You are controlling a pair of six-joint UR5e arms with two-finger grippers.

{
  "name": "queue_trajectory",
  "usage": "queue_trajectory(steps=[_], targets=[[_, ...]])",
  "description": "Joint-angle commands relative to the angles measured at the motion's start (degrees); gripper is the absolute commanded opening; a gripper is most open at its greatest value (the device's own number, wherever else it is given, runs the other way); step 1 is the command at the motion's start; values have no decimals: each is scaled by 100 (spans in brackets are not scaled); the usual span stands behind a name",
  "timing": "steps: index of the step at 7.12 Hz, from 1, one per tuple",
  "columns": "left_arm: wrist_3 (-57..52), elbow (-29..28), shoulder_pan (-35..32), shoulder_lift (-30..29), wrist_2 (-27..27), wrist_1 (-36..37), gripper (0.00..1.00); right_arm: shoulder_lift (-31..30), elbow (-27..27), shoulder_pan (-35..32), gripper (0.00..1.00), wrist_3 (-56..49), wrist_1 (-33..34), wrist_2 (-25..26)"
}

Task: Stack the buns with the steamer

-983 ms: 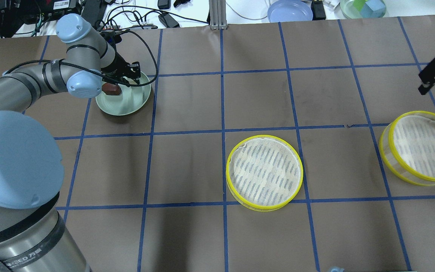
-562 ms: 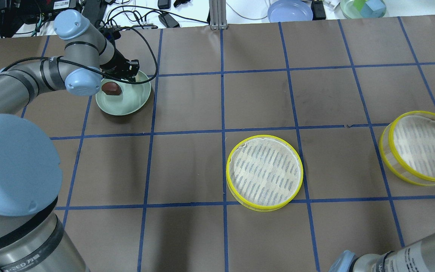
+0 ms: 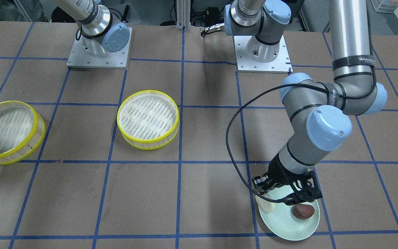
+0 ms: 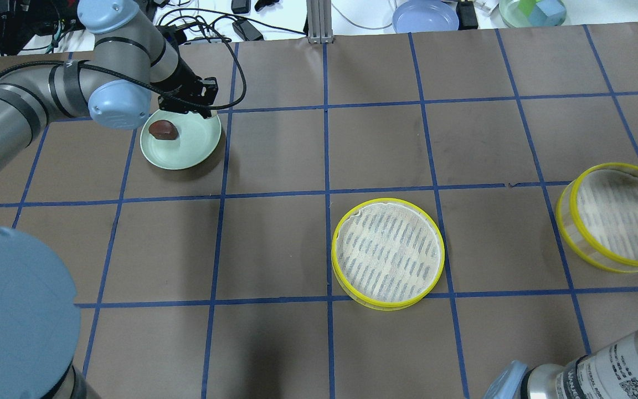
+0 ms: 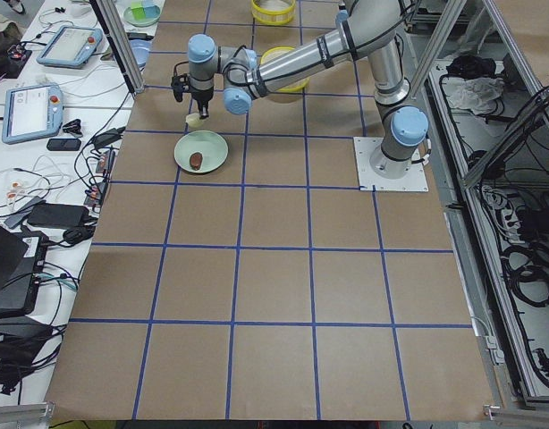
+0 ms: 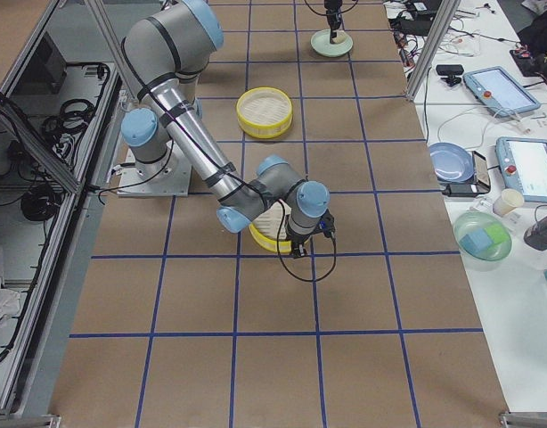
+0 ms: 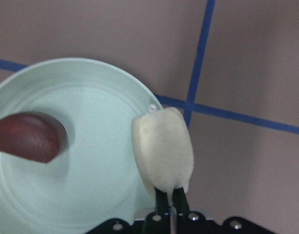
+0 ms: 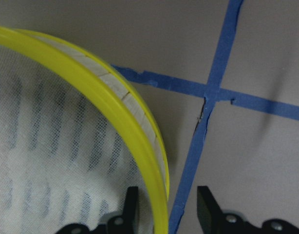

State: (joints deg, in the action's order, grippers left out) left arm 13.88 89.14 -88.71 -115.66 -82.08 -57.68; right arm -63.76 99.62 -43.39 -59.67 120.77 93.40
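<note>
My left gripper (image 4: 194,102) is shut on the pale cream bun (image 7: 161,151) and holds it above the far right edge of the pale green plate (image 4: 191,149); the bun also shows in the front view (image 3: 267,205). The dark reddish-brown bun (image 4: 164,129) lies on the plate. One steamer tier (image 4: 388,252) sits mid-table. The other steamer tier (image 4: 615,216) sits at the right. My right gripper (image 8: 166,209) is open, its fingers (image 8: 205,207) straddling that tier's yellow rim (image 8: 140,146) without gripping.
A blue plate (image 4: 424,15) and a clear bowl of coloured blocks (image 4: 532,11) stand past the table's far edge. Cables (image 4: 208,25) and an aluminium post (image 4: 316,22) lie there too. Both arm bases (image 3: 97,48) stand at my near side.
My left gripper has risen off the plate and shifted right with the cream bun in it. My right gripper has come down from the far right onto the right tier's rim.
</note>
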Motion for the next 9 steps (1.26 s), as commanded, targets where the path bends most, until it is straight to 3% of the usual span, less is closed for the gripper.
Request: queue_trajectory(steps=[1, 4, 7, 9], targets=[[999, 16, -837, 350, 34, -629, 0, -5, 5, 6, 0, -9, -1, 3], [2071, 147, -1778, 658, 753, -1123, 0, -432, -135, 6, 0, 17, -158, 3], [3135, 481, -2816, 695, 772, -1027, 0, -1408, -881, -194, 0, 322, -2201, 20], [3191, 709, -3099, 616, 807, -1018, 0, -1778, -875, -686, 0, 1040, -2557, 47]])
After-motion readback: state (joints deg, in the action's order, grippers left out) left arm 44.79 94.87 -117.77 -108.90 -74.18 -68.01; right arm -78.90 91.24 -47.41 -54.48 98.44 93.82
